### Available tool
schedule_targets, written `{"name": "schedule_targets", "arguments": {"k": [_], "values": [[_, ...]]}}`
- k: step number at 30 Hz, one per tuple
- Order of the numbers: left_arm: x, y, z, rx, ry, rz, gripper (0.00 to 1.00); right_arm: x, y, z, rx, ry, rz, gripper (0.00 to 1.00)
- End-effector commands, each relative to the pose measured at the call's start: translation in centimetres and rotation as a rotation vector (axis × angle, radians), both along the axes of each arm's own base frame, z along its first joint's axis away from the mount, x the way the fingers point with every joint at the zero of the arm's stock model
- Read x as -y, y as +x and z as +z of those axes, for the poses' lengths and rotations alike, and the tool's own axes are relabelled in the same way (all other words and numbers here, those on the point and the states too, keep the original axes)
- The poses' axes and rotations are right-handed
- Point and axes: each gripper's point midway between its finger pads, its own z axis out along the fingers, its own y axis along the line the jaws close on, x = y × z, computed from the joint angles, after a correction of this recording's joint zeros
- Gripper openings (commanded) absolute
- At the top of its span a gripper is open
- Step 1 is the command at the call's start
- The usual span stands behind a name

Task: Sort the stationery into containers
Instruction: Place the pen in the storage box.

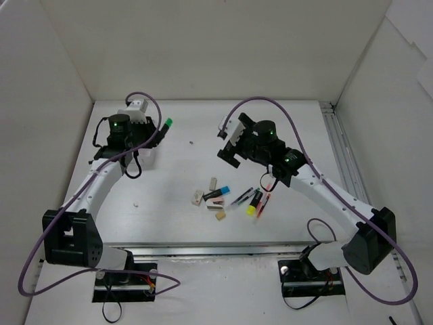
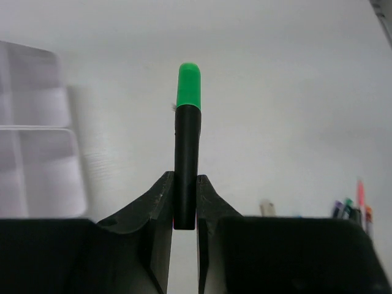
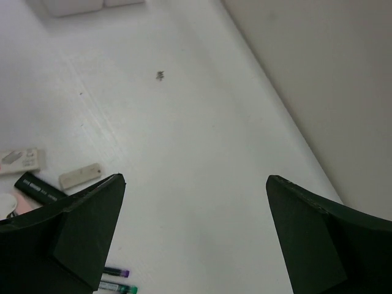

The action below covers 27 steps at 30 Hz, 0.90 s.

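Left fingers (image 1: 157,133) pinch a green-capped highlighter (image 1: 167,123), seen from above, just past the far right corner of the white box (image 1: 147,161). Right fingers (image 1: 227,142) are spread with nothing between them, well to the right of the box. A pile of stationery (image 1: 233,198) lies on the table (image 1: 203,122) to the box's near right. It holds small beige erasers (image 1: 214,183), a blue-capped marker (image 1: 218,194), a yellow highlighter (image 1: 252,205) and thin pens (image 1: 265,201).

From the left wrist, the left fingers (image 2: 185,193) are pressed on the black barrel of the green-capped highlighter (image 2: 187,141), whose cap points away from the camera. The white box (image 2: 37,127), blurred, shows its grid of compartments at the left. A few pen tips peek out far to the right of the box.

From the right wrist, the right fingers (image 3: 196,184) stand wide apart over bare table. An edge of the white box (image 3: 92,7) shows at the top left. A beige eraser (image 3: 79,176) and a black marker (image 3: 38,187) lie nearer the camera than the box.
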Motion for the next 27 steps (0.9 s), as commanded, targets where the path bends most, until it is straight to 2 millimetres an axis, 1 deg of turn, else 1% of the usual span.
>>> {"name": "schedule_targets", "arguments": {"k": [1, 2, 3, 4, 5, 6, 7, 8, 9, 10, 11, 12, 13, 14, 15, 16, 17, 18, 19, 20, 21, 22, 23, 25, 26, 27], "values": [[-6.8, 2.8, 6.8, 0.203, 0.097, 0.355, 0.0, 2.4, 2.9, 7.7, 0.184, 0.268, -0.227, 0.98], [-7.6, 2.9, 6.9, 0.204, 0.106, 0.405, 0.0, 3.0, 3.2, 7.5, 0.177, 0.277, -0.261, 0.98], [-9.0, 3.3, 6.7, 0.201, 0.133, 0.483, 0.0, 3.6, 3.6, 7.3, 0.174, 0.281, -0.287, 0.98], [-10.0, 3.5, 6.6, 0.202, 0.139, 0.543, 0.0, 3.9, 3.8, 6.6, 0.159, 0.281, -0.307, 0.98], [-10.5, 3.8, 6.3, 0.201, 0.148, 0.577, 0.0, 4.1, 3.9, 6.3, 0.152, 0.287, -0.317, 0.98], [-11.7, 4.1, 6.7, 0.228, 0.157, 0.649, 0.0, 4.5, 4.2, 6.1, 0.15, 0.288, -0.331, 0.98], [-12.7, 4.4, 6.6, 0.237, 0.169, 0.687, 0.0, 4.5, 4.2, 6.0, 0.15, 0.286, -0.331, 0.98], [-12.9, 5.2, 6.7, 0.259, 0.169, 0.701, 0.0, 4.7, 4.5, 5.8, 0.145, 0.281, -0.341, 0.98], [-13.9, 5.7, 6.8, 0.274, 0.188, 0.725, 0.0, 4.9, 4.6, 5.4, 0.135, 0.27, -0.351, 0.98], [-14.9, 6.2, 7.5, 0.297, 0.191, 0.75, 0.0, 5.1, 4.7, 6.1, 0.139, 0.275, -0.357, 0.98], [-15.5, 7.1, 6.8, 0.288, 0.2, 0.76, 0.0, 5.3, 4.8, 5.9, 0.131, 0.269, -0.364, 0.98], [-16.1, 7.9, 8.2, 0.328, 0.187, 0.777, 0.0, 5.4, 4.7, 6.0, 0.135, 0.263, -0.362, 0.98], [-17.1, 8.4, 8.5, 0.34, 0.186, 0.799, 0.0, 5.6, 4.7, 5.8, 0.134, 0.257, -0.365, 0.98], [-17.6, 9.5, 8.4, 0.36, 0.181, 0.813, 0.0, 5.9, 4.7, 5.8, 0.138, 0.256, -0.37, 0.98], [-18.0, 10.2, 9.2, 0.383, 0.18, 0.819, 0.0, 6.0, 4.7, 5.8, 0.141, 0.248, -0.369, 0.98], [-18.0, 10.8, 9.5, 0.399, 0.176, 0.816, 0.0, 6.3, 4.7, 5.1, 0.132, 0.238, -0.374, 0.98], [-18.4, 11.9, 8.5, 0.384, 0.185, 0.802, 0.0, 7.1, 4.9, 5.0, 0.14, 0.229, -0.406, 0.98], [-19.0, 12.5, 9.5, 0.404, 0.183, 0.809, 0.0, 7.5, 5.0, 4.8, 0.137, 0.221, -0.415, 0.98], [-19.0, 13.5, 8.5, 0.393, 0.201, 0.801, 0.0, 7.5, 4.9, 4.4, 0.13, 0.21, -0.415, 0.98], [-19.1, 14.0, 8.5, 0.398, 0.206, 0.78, 0.0, 8.1, 5.0, 4.1, 0.124, 0.201, -0.427, 0.98], [-19.1, 14.7, 9.3, 0.415, 0.206, 0.774, 0.0, 8.4, 5.1, 4.1, 0.123, 0.2, -0.436, 0.98], [-19.1, 15.5, 8.5, 0.4, 0.225, 0.759, 0.0, 8.5, 5.0, 4.0, 0.122, 0.202, -0.439, 0.98], [-19.1, 15.7, 8.1, 0.388, 0.236, 0.755, 0.0, 8.9, 5.2, 4.1, 0.123, 0.205, -0.444, 0.98], [-19.4, 16.2, 8.0, 0.382, 0.242, 0.771, 0.0, 8.8, 5.0, 4.1, 0.12, 0.209, -0.434, 0.98], [-19.3, 16.5, 7.4, 0.372, 0.24, 0.764, 0.0, 9.2, 5.1, 4.0, 0.117, 0.206, -0.443, 0.98], [-19.8, 16.5, 6.9, 0.363, 0.236, 0.767, 0.0, 9.3, 5.1, 4.0, 0.116, 0.204, -0.445, 0.98]]}}
